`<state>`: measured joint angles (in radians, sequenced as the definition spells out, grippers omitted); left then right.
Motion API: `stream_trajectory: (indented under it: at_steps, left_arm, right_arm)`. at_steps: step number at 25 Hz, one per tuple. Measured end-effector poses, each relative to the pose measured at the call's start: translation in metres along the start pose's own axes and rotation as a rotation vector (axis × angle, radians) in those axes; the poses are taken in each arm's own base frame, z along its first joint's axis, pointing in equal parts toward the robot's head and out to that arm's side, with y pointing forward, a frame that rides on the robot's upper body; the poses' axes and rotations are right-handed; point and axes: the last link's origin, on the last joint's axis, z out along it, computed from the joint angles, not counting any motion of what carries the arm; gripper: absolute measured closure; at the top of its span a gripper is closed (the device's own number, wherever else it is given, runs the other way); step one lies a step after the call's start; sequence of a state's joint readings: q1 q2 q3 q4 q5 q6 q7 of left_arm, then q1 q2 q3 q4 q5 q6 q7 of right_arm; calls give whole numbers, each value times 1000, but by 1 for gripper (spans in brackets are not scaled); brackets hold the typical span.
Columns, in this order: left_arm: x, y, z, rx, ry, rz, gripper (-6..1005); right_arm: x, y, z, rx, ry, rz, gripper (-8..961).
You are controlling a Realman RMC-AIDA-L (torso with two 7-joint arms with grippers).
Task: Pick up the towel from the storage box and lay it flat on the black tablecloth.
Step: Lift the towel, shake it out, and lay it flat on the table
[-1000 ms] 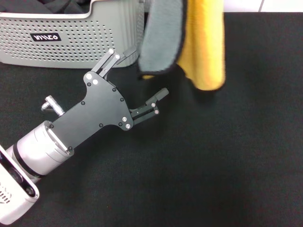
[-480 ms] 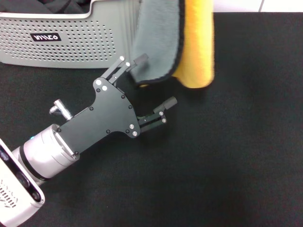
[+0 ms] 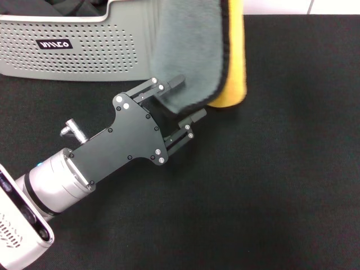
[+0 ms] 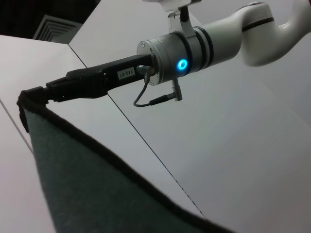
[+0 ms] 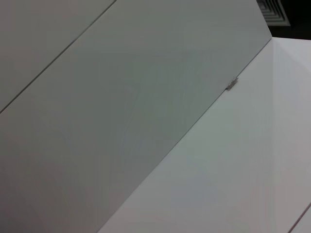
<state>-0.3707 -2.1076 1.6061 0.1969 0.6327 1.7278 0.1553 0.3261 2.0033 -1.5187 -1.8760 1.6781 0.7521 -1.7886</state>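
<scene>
The towel (image 3: 191,50) hangs down from above the top of the head view, grey face toward me and its yellow-orange face (image 3: 236,56) along the right side. In the left wrist view my right gripper (image 4: 36,93) is shut on an upper corner of the towel (image 4: 87,184). My left gripper (image 3: 187,99) is open just right of the storage box (image 3: 84,56), its two fingers on either side of the towel's lower grey edge. The black tablecloth (image 3: 270,180) lies beneath everything.
A dark fabric bundle (image 3: 73,7) lies inside the storage box at the back left. The left arm's silver wrist (image 3: 56,180) stretches toward the near left corner. The right wrist view holds pale flat panels and a dark corner with a vent.
The towel has swung left and turned more of its grey face to me. My left gripper has moved up to its lower edge, and its fingers now stand closer together around it.
</scene>
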Motion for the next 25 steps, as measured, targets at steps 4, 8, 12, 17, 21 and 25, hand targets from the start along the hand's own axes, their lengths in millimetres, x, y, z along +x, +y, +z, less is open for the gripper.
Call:
stream_trajectory:
  at_steps: [4, 8, 12, 17, 21, 25]
  left_arm:
    - [0, 1, -1, 1, -5, 13, 557]
    - [0, 1, -2, 0, -7, 21, 643]
    - [0, 2, -2, -4, -5, 19, 729]
    - [0, 3, 0, -16, 1, 19, 771]
    - [-1, 3, 0, -19, -3, 19, 874]
    - [-1, 3, -1, -12, -8, 14, 938]
  right_arm:
    - [0, 0, -2, 5, 4, -2, 946]
    - [-2, 0, -4, 7, 2, -9, 946]
    - [-3, 1, -5, 5, 0, -12, 946]
    - [-3, 1, -5, 3, -1, -12, 946]
    - [-4, 1, -5, 3, -1, -13, 946]
    - [-5, 1, -5, 2, -4, -16, 946]
